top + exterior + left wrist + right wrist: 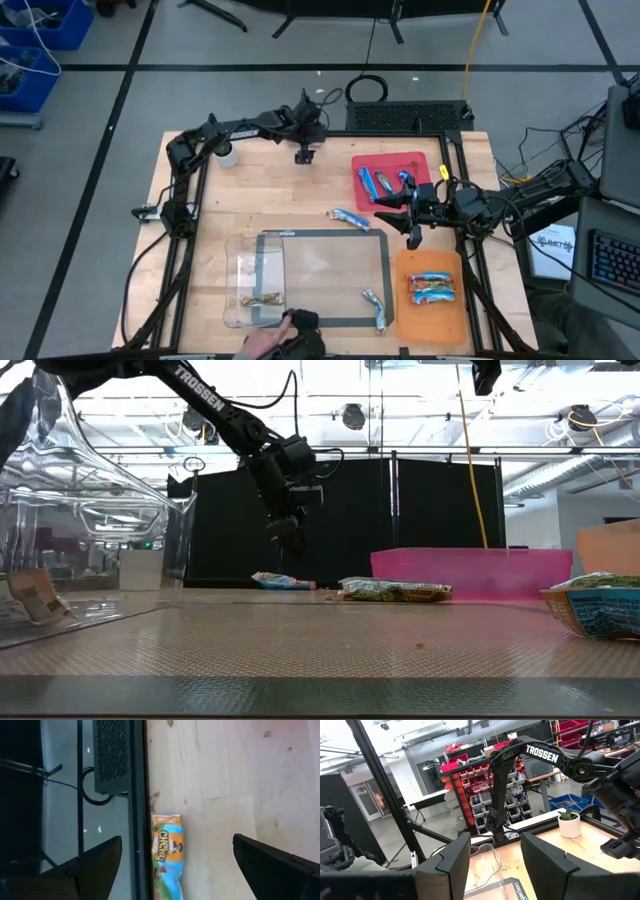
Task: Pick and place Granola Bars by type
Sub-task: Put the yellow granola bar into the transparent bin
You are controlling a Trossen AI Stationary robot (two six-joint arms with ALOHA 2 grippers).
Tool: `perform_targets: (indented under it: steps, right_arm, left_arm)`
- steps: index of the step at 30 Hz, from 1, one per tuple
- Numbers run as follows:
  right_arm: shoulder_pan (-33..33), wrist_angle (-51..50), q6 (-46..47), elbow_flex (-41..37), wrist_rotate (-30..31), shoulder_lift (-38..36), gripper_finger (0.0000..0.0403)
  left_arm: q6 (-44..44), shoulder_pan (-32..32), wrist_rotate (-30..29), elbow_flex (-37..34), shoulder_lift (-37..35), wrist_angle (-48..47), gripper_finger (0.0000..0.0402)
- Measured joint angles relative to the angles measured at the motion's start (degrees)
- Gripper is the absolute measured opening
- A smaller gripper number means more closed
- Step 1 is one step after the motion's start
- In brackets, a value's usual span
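Note:
A Chewy granola bar (167, 855) in an orange and blue wrapper lies flat by the table's far edge, also seen in the low view (283, 581). My left gripper (177, 840) hovers open above it, pointing down, one finger on either side and clear of it (304, 153). A blue bar (348, 217) and a silvery-green bar (376, 305) lie loose on the table. Blue bars lie in the red tray (425, 165), red-orange ones in the orange tray (432, 263), and a tan-green one (265, 298) in the clear bin (240, 262). My right gripper (411, 228) waits open and holds nothing.
A person's bare hand (290, 330) reaches in at the near edge beside the clear bin. A small white pot with a plant (227, 155) stands far left under my left arm. A dark-bordered mat (385, 270) covers the table's middle.

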Motion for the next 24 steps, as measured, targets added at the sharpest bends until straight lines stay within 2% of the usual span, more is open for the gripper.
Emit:
perform_targets:
  steps: [4,9,20,24]
  right_arm:
    - [0.0,0.0,0.0,0.0,0.0,0.0,0.0167]
    - [0.0,0.0,-0.1,0.0,0.0,0.0,0.0167]
    - [0.0,0.0,0.0,0.0,0.0,0.0,0.0167]
    - [0.0,0.0,0.1,0.0,-0.1,0.0,0.0167]
  left_arm:
    - [-2.1,-0.5,0.2,0.0,0.0,0.0,0.0379]
    - [-4.2,-1.0,-4.5,0.0,0.0,1.9,0.0379]
    - [-7.0,-2.4,-4.1,0.0,1.3,-1.1,0.0379]
    - [-7.0,-2.7,-6.7,0.0,2.5,-1.9,0.0379]
